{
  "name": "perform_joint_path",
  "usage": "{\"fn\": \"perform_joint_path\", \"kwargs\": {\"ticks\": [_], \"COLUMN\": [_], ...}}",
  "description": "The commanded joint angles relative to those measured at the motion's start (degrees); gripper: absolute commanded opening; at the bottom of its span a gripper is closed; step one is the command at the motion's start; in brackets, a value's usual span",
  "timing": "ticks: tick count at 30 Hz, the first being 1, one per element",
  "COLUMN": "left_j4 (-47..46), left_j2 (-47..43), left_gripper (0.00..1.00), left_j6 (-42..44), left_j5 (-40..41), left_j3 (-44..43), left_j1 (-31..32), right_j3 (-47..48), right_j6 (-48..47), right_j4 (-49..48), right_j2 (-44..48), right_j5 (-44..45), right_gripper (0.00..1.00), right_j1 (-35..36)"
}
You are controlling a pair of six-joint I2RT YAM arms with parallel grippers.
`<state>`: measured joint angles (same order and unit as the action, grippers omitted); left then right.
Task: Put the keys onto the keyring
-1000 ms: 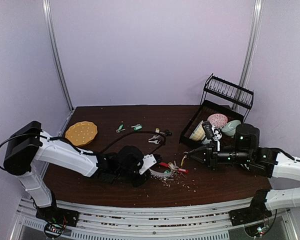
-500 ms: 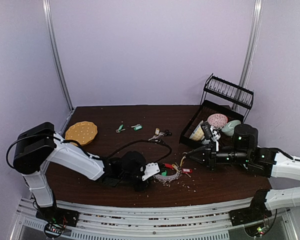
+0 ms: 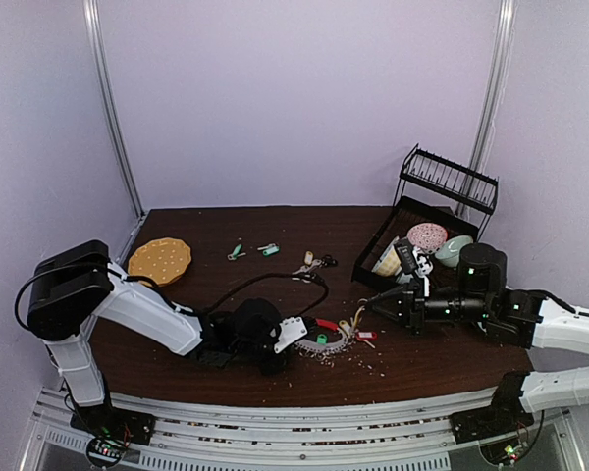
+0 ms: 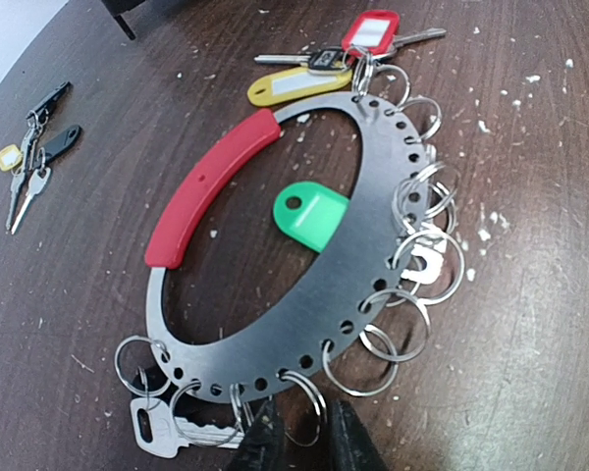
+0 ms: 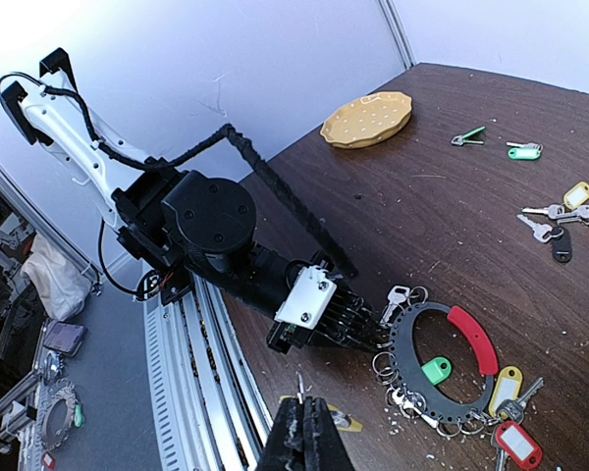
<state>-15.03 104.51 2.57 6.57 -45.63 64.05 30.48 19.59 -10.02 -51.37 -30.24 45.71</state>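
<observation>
Dark worktop [image 3: 206,226]. We see the left claw [image 4: 306,446] low by the front edge, fingers slightly apart, tips at the near rim of the keyring [image 4: 373,235]. Right claw [image 5: 301,432] hovers right of it, pinched together on a yellow-tagged key [image 5: 340,422]. Keyring lies flat mid front edge, tagged keys [image 4: 287,86] on its split rings, green tag [image 4: 309,216] inside the loop. Green-tagged keys [image 3: 268,249] toward the back edge.

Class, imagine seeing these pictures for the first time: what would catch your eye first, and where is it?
The keyring stands out: a perforated metal oval with a red arc, lying flat on the dark table between the two arms. A green tag shows through its opening, and red and yellow tagged keys cluster at one end.
</observation>
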Motion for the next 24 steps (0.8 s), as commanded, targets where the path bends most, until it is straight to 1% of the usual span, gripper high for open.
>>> {"fn": "perform_joint_path", "kwargs": {"ticks": [1,4,8,9,11,13,14,18,20,24], "left_j4": [-1.1,-1.5,-1.8,-2.2,-3.2,-4.1,-4.7,-5.1,-3.7,-0.8], "left_j2": [-0.8,-1.4,-3.0,-3.9,-5.3,-6.8,-7.5,-7.5,-6.1,-2.8], "left_gripper": [0.17,0.13,0.02,0.0,0.0,0.0,0.0,0.0,0.0,0.0], "left_j6": [-0.4,-0.5,-1.5,-1.7,-2.0,-1.9,-1.9,-3.8,-4.2,-3.6], "left_j5": [3.1,5.4,7.5,7.5,6.9,4.3,1.5,-14.7,-16.3,-15.0], "left_j3": [0.8,1.2,2.2,2.6,3.6,4.1,4.4,4.2,3.8,2.2], "left_j1": [-0.3,-0.3,-0.3,-0.3,-0.3,-0.4,-0.5,-2.8,-3.5,-4.2], "right_j3": [-0.1,-0.1,0.0,0.0,0.0,0.0,0.1,0.2,0.1,-0.1], "right_j6": [0.0,0.1,0.2,0.2,0.2,0.2,0.2,0.3,0.4,0.7], "right_j4": [-1.6,-1.6,-1.6,-1.7,-1.8,-1.8,-1.7,-1.6,-1.7,-2.1], "right_j2": [0.3,0.3,0.4,0.4,0.3,0.2,0.1,0.2,0.3,0.4], "right_j5": [-0.5,-0.5,-0.6,-0.6,-0.6,-0.7,-0.8,-1.0,-1.1,-1.2], "right_gripper": [0.0,0.0,0.0,0.0,0.0,0.0,0.0,0.0,0.0,0.0], "right_j1": [-0.2,-0.2,-0.2,-0.3,-0.2,-0.3,-0.3,-0.3,-0.3,-0.2]}}
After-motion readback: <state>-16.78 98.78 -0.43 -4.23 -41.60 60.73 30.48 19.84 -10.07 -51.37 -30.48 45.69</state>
